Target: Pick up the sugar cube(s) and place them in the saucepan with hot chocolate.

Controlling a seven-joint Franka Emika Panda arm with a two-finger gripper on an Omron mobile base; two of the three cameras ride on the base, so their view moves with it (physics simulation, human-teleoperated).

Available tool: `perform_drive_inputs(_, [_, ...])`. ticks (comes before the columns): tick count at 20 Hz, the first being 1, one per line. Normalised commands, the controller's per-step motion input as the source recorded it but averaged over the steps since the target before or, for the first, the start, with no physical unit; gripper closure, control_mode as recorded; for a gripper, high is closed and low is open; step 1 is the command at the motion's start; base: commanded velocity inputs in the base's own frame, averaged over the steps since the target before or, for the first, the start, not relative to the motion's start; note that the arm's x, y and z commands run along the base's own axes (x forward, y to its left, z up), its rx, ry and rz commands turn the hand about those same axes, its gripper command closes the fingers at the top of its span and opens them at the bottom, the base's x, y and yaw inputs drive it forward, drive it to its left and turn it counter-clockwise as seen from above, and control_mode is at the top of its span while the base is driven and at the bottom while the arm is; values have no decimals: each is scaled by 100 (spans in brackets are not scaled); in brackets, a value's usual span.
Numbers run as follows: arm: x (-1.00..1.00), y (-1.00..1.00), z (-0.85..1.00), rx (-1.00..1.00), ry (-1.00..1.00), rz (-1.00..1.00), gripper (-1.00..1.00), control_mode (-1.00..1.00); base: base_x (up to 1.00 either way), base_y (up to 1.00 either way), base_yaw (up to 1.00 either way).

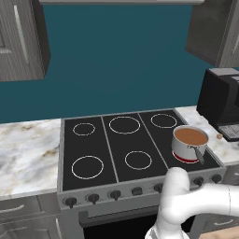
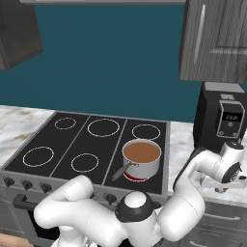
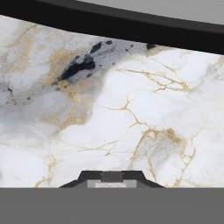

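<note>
The saucepan with hot chocolate stands on the stove's front right burner, its grey handle pointing to the front; it is also in the right base view. A tiny tan sugar cube lies on the marble counter right of the stove, by the coffee machine's base. My arm's wrist hangs low over that counter in front of the machine. In the hand view my gripper is shut just above the marble. A small pale patch sits between the tips; I cannot tell whether it is a cube.
The black coffee machine stands close behind the hand on the right counter. The black stove has several burners and a row of knobs along its front. Grey cabinets hang overhead. A dark edge crosses the top of the hand view.
</note>
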Motion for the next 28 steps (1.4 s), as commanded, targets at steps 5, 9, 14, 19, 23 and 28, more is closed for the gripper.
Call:
perform_drive_inputs(5, [-6, 27, 34, 0, -8, 0, 100, -100, 0, 0, 0])
perform_drive_inputs(9, [-4, 65, 71, 0, -15, 0, 100, -100, 0, 0, 0])
perform_drive_inputs(14, [-8, 85, 71, 0, -14, 0, 100, -100, 0, 0, 0])
perform_drive_inputs(19, [-31, 79, 50, 0, -5, 1, 100, -100, 0, 0, 0])
perform_drive_inputs(23, [-39, 82, 49, 0, -4, 1, 100, -100, 0, 0, 0])
perform_drive_inputs(28, [-35, 74, 64, 0, -1, 0, 100, -100, 0, 0, 0])
